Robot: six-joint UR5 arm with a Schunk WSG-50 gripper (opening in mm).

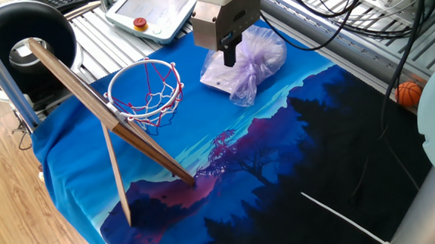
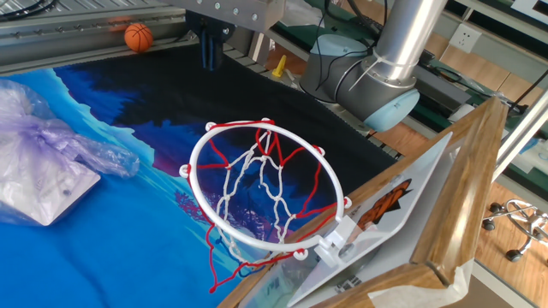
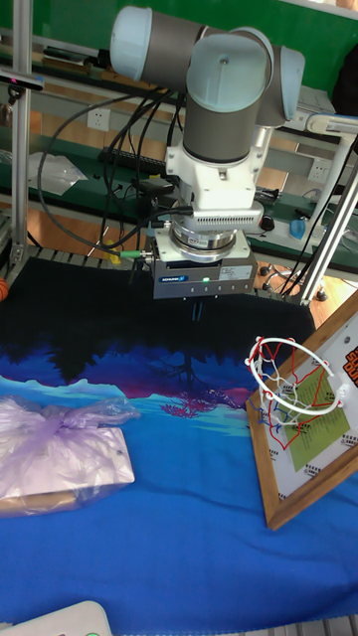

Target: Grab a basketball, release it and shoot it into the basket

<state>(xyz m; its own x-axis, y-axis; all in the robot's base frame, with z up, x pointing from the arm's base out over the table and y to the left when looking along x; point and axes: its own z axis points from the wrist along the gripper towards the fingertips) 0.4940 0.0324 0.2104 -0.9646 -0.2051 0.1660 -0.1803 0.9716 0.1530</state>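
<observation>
We see the gripper (image 1: 229, 57) hanging above the counter (image 1: 296, 178), which is covered by a blue and black printed cloth. Its dark fingers (image 2: 210, 51) point straight down and look pressed together with nothing between them; in the tall fixed view they show only as a thin dark stub under the gripper body, so we judge the closure mainly from the two other views.

The basketball (image 1: 409, 94) lies well apart from the gripper, off the edge of the cloth on the metal rails at the far side of the counter. In the other fixed view the same ball (image 2: 138, 37) sits to one side of the gripper, near the black end of the cloth.

The basket (image 1: 145, 94) stands to the other side of the gripper, well apart from the ball, its rim level and its net hanging free, fixed to a leaning wooden backboard (image 1: 99, 106).

A lilac plastic bag (image 1: 250, 63) lies on the cloth just behind the gripper in one fixed view. A black round tub (image 1: 23, 43) sits beyond the backboard.
</observation>
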